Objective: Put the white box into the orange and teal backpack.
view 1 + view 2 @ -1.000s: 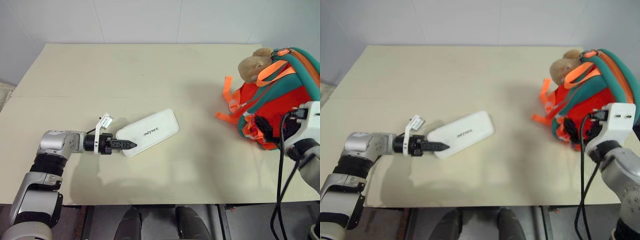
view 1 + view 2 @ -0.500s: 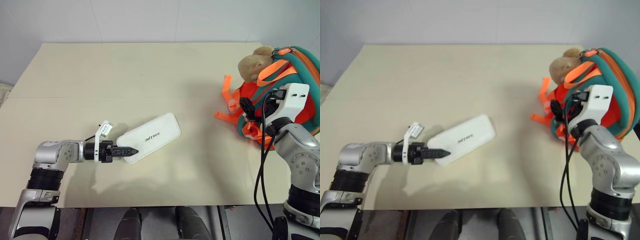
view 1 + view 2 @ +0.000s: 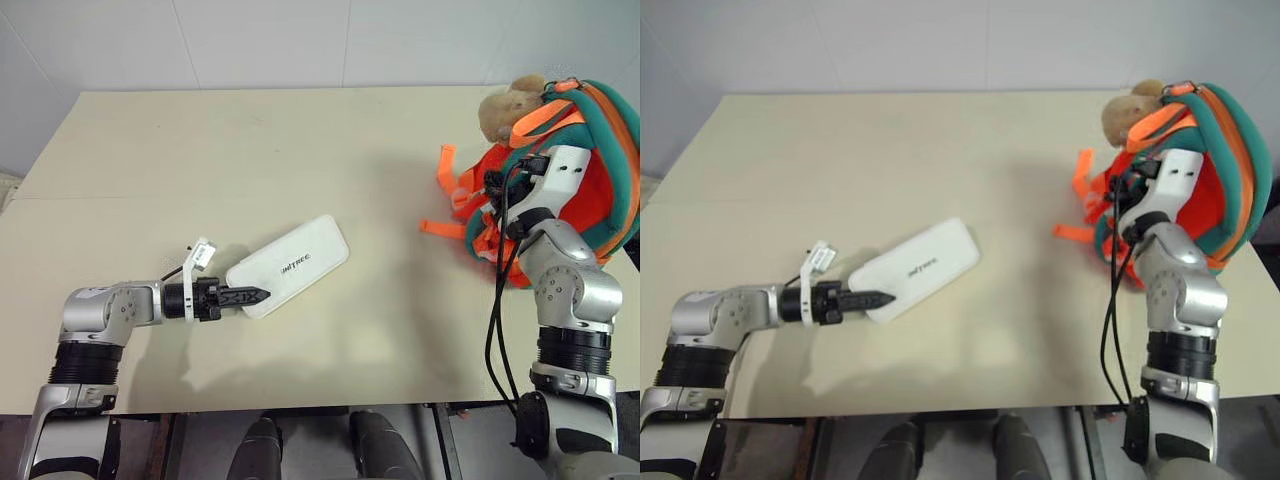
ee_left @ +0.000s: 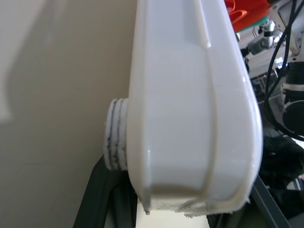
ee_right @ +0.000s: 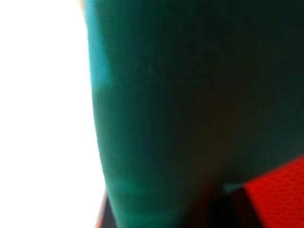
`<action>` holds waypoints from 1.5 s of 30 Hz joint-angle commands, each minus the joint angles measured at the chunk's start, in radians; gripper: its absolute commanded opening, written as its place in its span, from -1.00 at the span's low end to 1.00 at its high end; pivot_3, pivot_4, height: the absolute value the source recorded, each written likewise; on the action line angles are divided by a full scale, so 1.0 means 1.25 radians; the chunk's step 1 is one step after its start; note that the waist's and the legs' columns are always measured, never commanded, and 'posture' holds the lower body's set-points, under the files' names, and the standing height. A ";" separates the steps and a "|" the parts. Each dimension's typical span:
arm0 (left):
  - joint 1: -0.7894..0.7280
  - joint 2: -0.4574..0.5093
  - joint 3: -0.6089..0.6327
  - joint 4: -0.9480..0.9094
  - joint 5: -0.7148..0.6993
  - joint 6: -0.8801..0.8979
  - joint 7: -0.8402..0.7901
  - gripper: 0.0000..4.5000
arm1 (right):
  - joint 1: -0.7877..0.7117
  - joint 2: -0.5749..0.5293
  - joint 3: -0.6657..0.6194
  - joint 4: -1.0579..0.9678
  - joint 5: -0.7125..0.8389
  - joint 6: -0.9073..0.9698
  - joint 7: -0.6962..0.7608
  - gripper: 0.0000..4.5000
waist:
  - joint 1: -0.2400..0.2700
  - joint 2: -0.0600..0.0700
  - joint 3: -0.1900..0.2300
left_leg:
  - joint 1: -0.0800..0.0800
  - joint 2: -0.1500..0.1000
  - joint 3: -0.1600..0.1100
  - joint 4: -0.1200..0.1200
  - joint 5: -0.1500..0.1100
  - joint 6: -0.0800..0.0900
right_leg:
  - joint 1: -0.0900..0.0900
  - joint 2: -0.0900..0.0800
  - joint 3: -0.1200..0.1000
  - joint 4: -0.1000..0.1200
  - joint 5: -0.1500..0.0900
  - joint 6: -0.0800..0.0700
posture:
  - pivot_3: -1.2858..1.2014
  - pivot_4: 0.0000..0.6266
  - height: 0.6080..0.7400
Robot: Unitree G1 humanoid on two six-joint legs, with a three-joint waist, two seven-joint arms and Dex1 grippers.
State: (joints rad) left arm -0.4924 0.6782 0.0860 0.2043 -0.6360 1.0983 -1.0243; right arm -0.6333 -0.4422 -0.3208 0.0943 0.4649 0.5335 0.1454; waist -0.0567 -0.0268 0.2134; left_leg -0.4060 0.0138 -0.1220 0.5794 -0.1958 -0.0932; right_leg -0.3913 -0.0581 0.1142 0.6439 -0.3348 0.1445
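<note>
Right gripper (image 3: 497,186) buried in backpack (image 3: 600,150) (jaws hidden)

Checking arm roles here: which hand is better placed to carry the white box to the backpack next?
Left. The left hand already grips the white box at its near end, while the right hand is at the orange and teal backpack.

One box, one backpack, one table, two grippers.

Counted: a single white box (image 3: 290,266) at seven o'clock on the table (image 3: 300,140); a single orange and teal backpack (image 3: 590,170) at three o'clock with one plush toy (image 3: 510,102); left gripper (image 3: 256,295), right gripper (image 3: 497,186).
</note>
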 commanded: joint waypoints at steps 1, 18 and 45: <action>0.030 0.012 0.064 -0.013 -0.013 -0.014 0.028 -0.42 | -0.016 0.010 -0.023 -0.024 0.034 -0.016 0.035 -0.99 | -0.003 0.000 0.000 | 0.000 0.000 0.000 0.000 0.000 0.000 | 0.000 0.000 0.000 0.000 0.000 0.000 | 0.03 -0.52 1.00; 0.087 0.158 0.146 -0.079 -0.055 -0.004 0.003 -0.42 | -0.122 -0.099 0.176 -0.242 0.447 0.395 0.640 -0.99 | -0.021 0.000 0.001 | -0.002 0.001 0.000 -0.003 -0.001 -0.001 | -0.003 0.000 0.000 -0.001 -0.001 0.000 | 0.03 -0.52 1.00; 0.124 0.297 0.329 -0.283 -0.278 -0.031 -0.163 -0.42 | -0.065 -0.304 0.294 -0.103 0.348 0.422 0.914 -0.99 | 0.001 0.000 0.001 | -0.005 0.001 0.000 -0.002 -0.004 -0.002 | -0.004 0.000 -0.002 -0.007 -0.003 -0.001 | 0.03 -0.52 1.00</action>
State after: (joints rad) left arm -0.3151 1.0223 0.4725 -0.1170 -0.9492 1.0746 -1.1961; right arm -0.6980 -0.8206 0.0472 -0.0308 0.9048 1.0709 1.2675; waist -0.0557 -0.0270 0.2147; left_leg -0.4128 0.0151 -0.1217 0.5770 -0.2004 -0.0954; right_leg -0.3960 -0.0580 0.1120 0.6353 -0.3379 0.1436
